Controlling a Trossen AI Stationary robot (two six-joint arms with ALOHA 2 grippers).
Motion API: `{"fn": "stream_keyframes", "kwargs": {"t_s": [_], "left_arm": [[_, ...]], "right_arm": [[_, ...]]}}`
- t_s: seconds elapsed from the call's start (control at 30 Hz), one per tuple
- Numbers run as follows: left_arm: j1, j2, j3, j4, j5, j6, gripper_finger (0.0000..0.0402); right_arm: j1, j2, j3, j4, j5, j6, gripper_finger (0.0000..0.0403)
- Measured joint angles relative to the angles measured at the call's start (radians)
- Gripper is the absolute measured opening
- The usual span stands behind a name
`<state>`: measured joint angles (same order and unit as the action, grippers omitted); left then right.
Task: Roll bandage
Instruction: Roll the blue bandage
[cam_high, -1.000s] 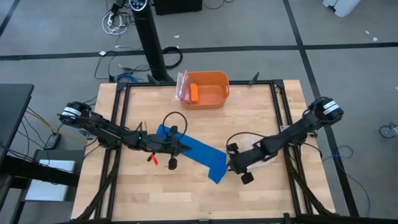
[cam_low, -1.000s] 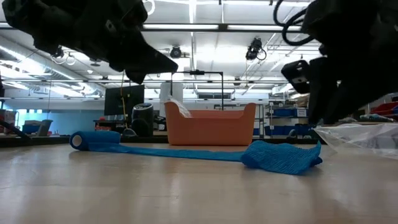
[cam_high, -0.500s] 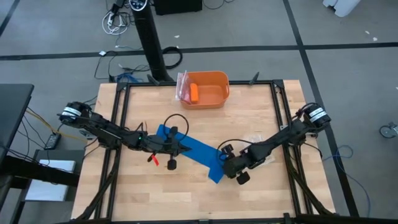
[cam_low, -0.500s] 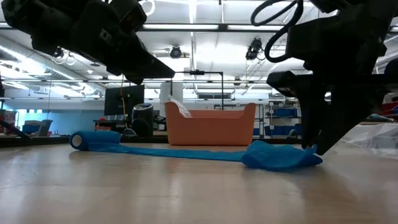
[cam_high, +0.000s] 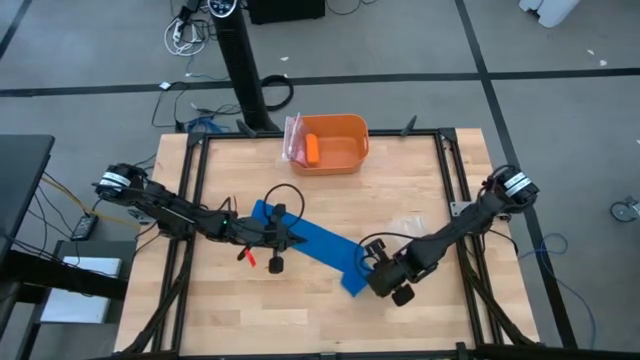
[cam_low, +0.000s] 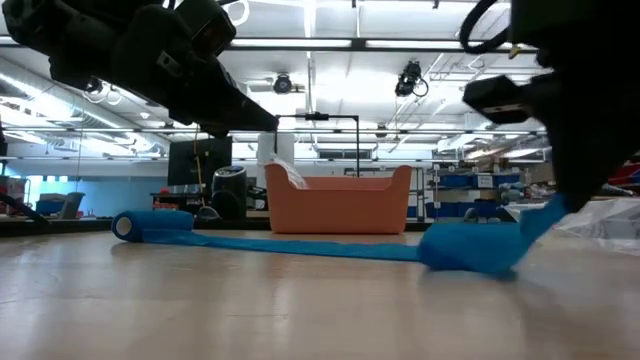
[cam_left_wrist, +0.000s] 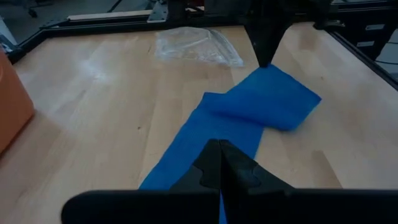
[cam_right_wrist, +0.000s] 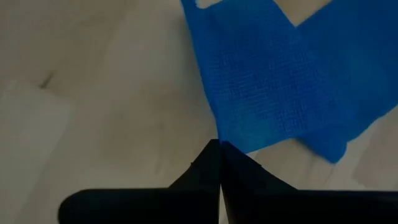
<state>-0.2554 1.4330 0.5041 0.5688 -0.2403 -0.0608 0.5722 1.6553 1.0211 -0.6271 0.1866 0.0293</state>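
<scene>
A pale wood-plank counter with a black metal frame stands on a grey floor; the low view looks across it into a large workshop with strip lights overhead. No readable writing or labels show anywhere.

At the left, the left hand hangs well above the counter over the rolled end of the bandage, its two dark fingers pressed together and closed on nothing.

The bandage is a bright blue strip of soft woven cloth lying flat on the counter, running diagonally from left of centre towards the front right. Its left end is wound into a small compact roll. Its right end is folded over into a loose, rumpled flap, and the weave shows as a fine grid in the right wrist view.

At the back centre sits an orange plastic tub with rounded corners. Inside it lies a small orange cylinder, and a crinkly clear plastic bag hangs over its left rim.

To the right, the right hand is low at the folded end of the bandage, fingers closed on the edge of the cloth. Another flat, crinkled clear plastic wrapper lies on the counter just beyond that fold.
</scene>
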Motion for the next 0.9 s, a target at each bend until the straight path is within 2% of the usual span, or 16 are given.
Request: {"fn": "stream_keyframes", "kwargs": {"t_s": [0.37,0.9], "left_arm": [[-0.002,0.000,0.000,0.003,0.037,-0.022,0.0001],[-0.002,-0.043,0.031,-0.040,0.079,-0.026,0.0001]], "right_arm": [[0.109,0.000,0.073,-0.223,-0.006,0.196,0.0002],[0.241,0.000,0.091,-0.295,-0.099,0.415,0.0002]]}}
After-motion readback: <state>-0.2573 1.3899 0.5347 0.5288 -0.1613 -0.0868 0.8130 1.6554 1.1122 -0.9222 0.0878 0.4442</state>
